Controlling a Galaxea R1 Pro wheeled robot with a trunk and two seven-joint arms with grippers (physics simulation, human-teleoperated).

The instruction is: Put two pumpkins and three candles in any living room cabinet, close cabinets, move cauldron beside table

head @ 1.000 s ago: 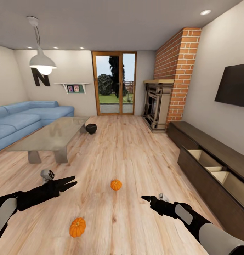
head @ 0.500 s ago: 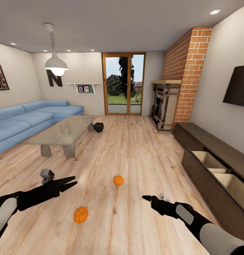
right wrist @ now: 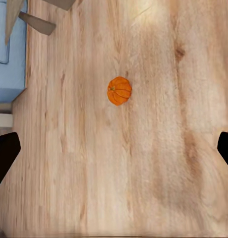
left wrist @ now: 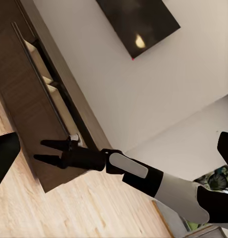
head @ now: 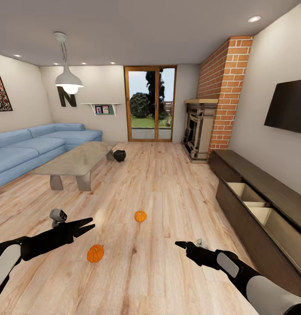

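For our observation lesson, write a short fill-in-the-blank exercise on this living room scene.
1. Both pumpkins lie on the wooden ____.
2. The cabinet has a drawer standing ____.
3. The black cauldron sits beside the coffee ____.
4. Each gripper, left and right, holds ____.

Missing words: floor; open; table; nothing

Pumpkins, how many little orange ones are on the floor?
2. One small orange ribbed pumpkin lies on the wooden floor near the left gripper. The other orange pumpkin sits farther out, mid-floor. More could be hidden outside the views.
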